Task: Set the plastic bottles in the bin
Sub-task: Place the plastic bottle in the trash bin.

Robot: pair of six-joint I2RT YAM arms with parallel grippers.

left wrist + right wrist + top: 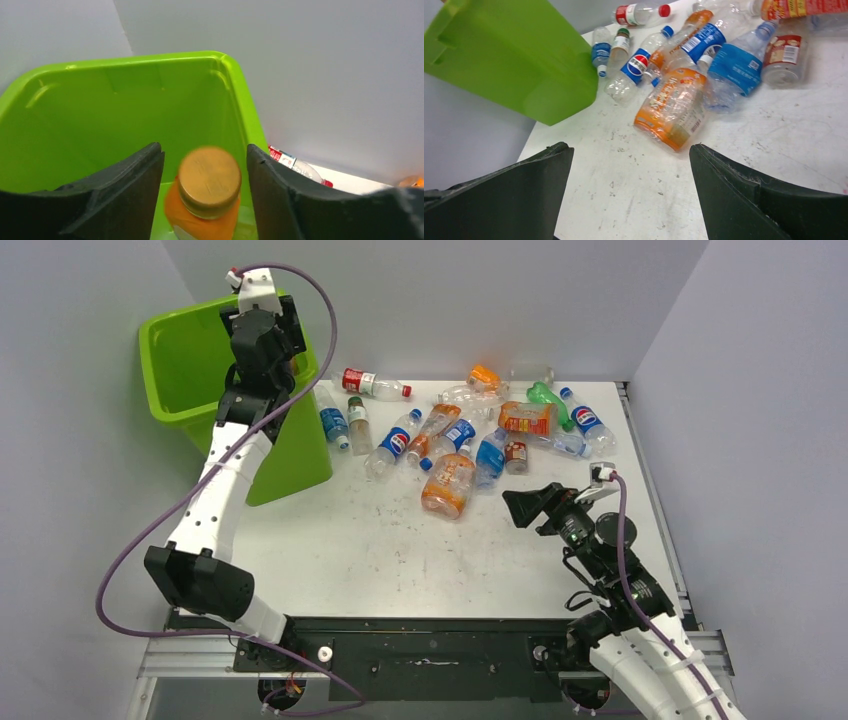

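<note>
Over bin (100, 115) mouth: left gripper (204, 150) jaws slightly parted, clear of blurred gold-capped orange bottle (209, 182). Drop step, apparently. Right gripper (630, 150) spread wide, right of bin. Next: grasp from plastic bottles (480, 430).

A white table (380, 550) fills the scene, its top scuffed with dark smears and specks across the bare middle. Plain pale grey walls (450, 300) close it in at the back and on both sides. A metal rail (632, 415) runs along its right edge, and at the near edge a black plate (430, 650) sits on a silver aluminium frame (190, 658).
</note>
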